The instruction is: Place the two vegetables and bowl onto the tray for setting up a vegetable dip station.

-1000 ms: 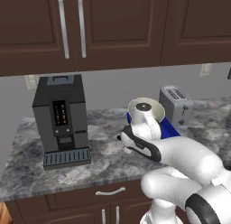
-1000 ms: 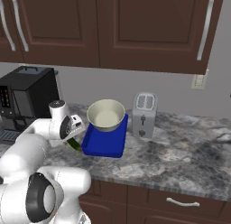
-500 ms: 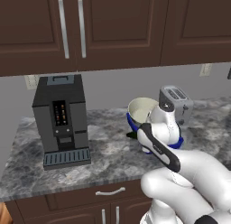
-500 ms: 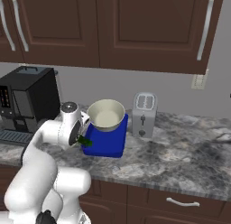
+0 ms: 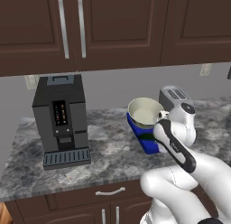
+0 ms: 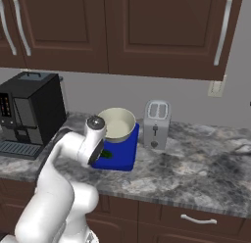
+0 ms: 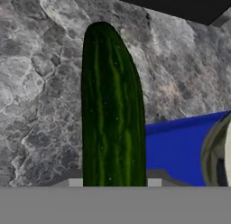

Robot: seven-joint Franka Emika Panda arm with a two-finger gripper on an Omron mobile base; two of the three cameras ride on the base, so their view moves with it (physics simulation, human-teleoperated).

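No writing reads anywhere. The cucumber (image 7: 113,114) stands up from between the gripper's hidden fingertips, clamped, its tip over the grey counter (image 7: 40,92) beside the blue tray (image 7: 173,148). The bowl (image 6: 117,124) sits on the tray (image 6: 122,151); the arm hides part of the tray.

It is a kitchen: dark wood cabinets (image 5: 113,26) hang above a grey marbled counter (image 6: 196,163) holding a coffee machine (image 5: 61,119) and toaster (image 6: 157,124).
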